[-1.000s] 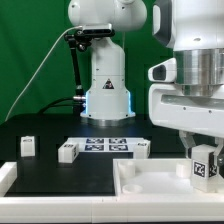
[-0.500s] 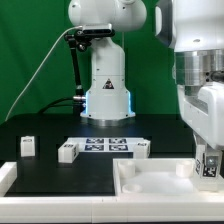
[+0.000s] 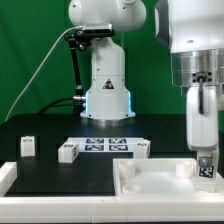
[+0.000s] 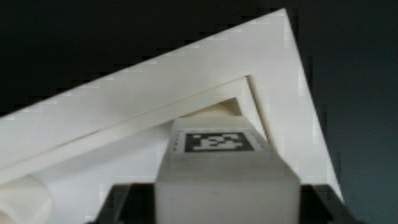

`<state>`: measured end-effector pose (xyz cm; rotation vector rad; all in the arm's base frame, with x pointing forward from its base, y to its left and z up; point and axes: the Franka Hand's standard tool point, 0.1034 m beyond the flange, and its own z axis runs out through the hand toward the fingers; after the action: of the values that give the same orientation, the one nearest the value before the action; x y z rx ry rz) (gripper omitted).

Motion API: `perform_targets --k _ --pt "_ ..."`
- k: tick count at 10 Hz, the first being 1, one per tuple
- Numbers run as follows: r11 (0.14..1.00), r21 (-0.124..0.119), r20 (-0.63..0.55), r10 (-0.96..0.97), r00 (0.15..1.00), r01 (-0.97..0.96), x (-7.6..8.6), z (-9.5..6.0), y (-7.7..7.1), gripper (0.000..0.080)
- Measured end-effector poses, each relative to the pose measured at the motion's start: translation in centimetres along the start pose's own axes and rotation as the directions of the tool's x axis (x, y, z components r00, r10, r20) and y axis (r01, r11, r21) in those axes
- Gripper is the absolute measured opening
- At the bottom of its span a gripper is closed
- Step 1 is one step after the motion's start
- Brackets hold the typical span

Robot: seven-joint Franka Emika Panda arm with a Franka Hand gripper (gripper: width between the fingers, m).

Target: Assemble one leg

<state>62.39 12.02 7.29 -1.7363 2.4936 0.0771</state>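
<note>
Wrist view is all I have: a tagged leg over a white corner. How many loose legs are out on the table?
Observer: Three. In the exterior view there is a far-left leg, a second leg and a third leg, all on the black table.
Operator: Anything lying among them?
Observer: The marker board lies flat between the second leg and the third leg.
Operator: Which part of the panel am I over?
Observer: The held leg stands in the jaws on the panel corner on the exterior view's right. It touches the panel.
</note>
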Motion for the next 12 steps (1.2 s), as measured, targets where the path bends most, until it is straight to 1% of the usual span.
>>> perform_targets --k 1,2,3,4,5,6,7,8,9,10,11,12 --pt "0.997 0.000 0.000 -0.075 0.997 0.075 0.03 0.00 -0.03 0.0294" --pt "0.990 0.002 0.001 -0.140 0.990 0.140 0.24 -0.06 -0.21 0.0459" --pt "0.989 0.001 0.001 -0.151 0.989 0.151 0.21 -0.04 -0.18 0.0610" --pt "0.984 0.000 0.001 -0.180 0.984 0.180 0.18 -0.02 -0.14 0.0637" --pt "0.934 -0.004 -0.004 -0.356 0.934 0.356 0.23 -0.03 -0.12 0.0637" --pt "0.868 -0.014 0.001 -0.497 0.868 0.497 0.17 -0.05 0.00 0.0648" --pt "0.819 -0.013 0.002 -0.573 0.819 0.573 0.06 -0.09 -0.04 0.0649" --pt "0.753 -0.014 0.003 -0.658 0.753 0.658 0.08 -0.10 -0.07 0.0649" --pt "0.676 -0.023 0.008 -0.736 0.677 0.736 0.05 -0.11 -0.01 0.0649" --pt "0.618 -0.029 0.011 -0.786 0.619 0.785 -0.07 -0.11 -0.04 0.0649" --pt "0.509 -0.052 0.007 -0.860 0.510 0.859 -0.11 -0.16 0.09 0.0649" --pt "0.434 -0.065 0.003 -0.900 0.436 0.898 -0.17 -0.19 0.13 0.0649"
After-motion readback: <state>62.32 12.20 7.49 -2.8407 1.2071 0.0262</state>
